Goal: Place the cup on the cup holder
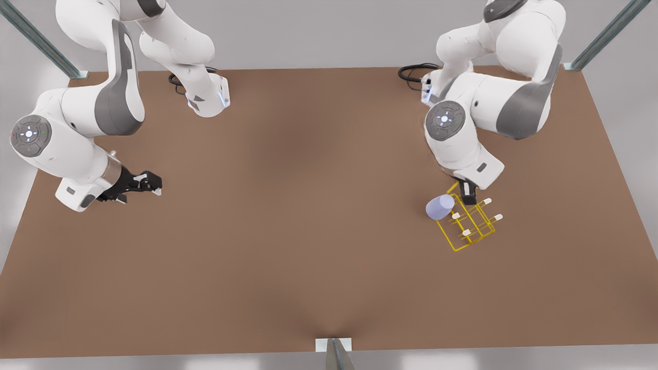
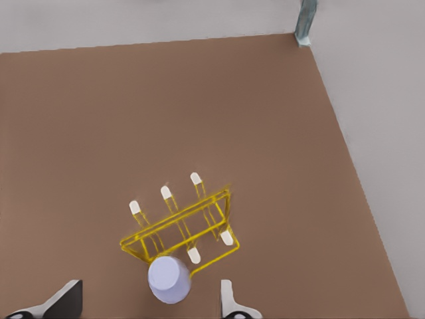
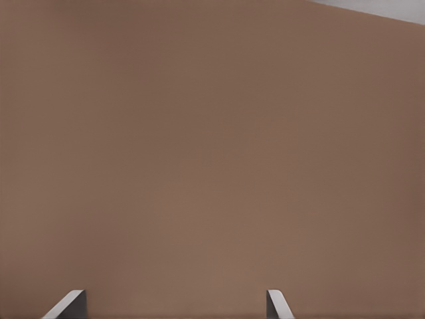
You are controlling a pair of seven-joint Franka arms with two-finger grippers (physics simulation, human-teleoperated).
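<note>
The lavender-blue cup [image 1: 440, 207] sits tilted on a corner prong of the yellow wire cup holder [image 1: 469, 232] at the front view's right. My left gripper [image 1: 465, 197] hovers just behind the holder, beside the cup. In the left wrist view the cup [image 2: 169, 279] rests at the near edge of the cup holder [image 2: 199, 207], and my left gripper [image 2: 147, 303] is open, with both fingertips [image 2: 229, 298] well apart from the cup. My right gripper [image 1: 150, 183] waits open at the front view's left, over bare table [image 3: 199, 166].
The brown table [image 1: 308, 205] stretches wide between the two arms. Black cables [image 1: 414, 72] lie by the arm base at the back. Metal frame posts [image 1: 601, 38] stand at the table's corners, and a grey wall borders the table's edge [image 2: 372, 100].
</note>
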